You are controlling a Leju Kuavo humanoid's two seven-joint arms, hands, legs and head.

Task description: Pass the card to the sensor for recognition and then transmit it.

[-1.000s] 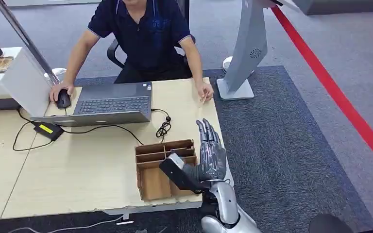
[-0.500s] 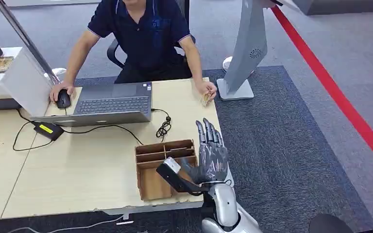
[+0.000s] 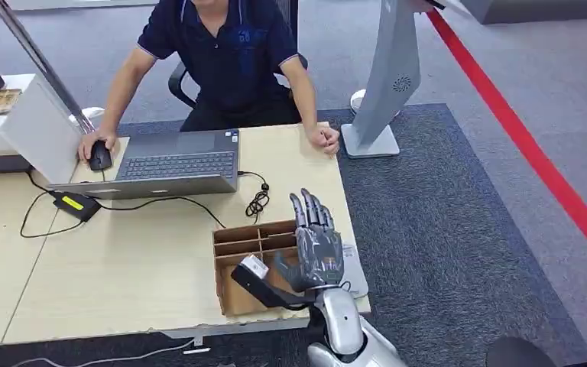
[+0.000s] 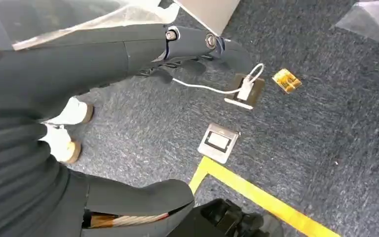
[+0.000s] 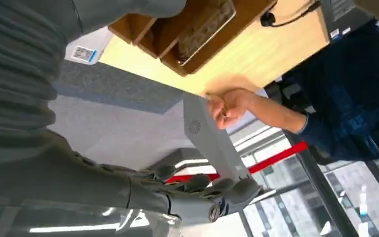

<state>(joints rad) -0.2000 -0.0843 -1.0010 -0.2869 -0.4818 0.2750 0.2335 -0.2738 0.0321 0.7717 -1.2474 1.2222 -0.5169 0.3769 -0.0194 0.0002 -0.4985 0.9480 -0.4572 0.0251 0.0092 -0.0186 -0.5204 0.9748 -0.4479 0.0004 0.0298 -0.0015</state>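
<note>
Right hand (image 3: 317, 248) hovers over the cardboard organizer (image 3: 254, 264) at the bench (image 3: 122, 267) edge, fingers extended and apart, holding nothing. Your left hand hangs toward the floor; it is open and empty. A card stands on edge in one organizer compartment, and the person's hand (image 3: 323, 140) appears to hold something small. Expect a thin, stiff, light, slick card: pinch it by an exposed edge. Beyond the bench stand grey carpet and the sensor stand (image 3: 386, 84).
</note>
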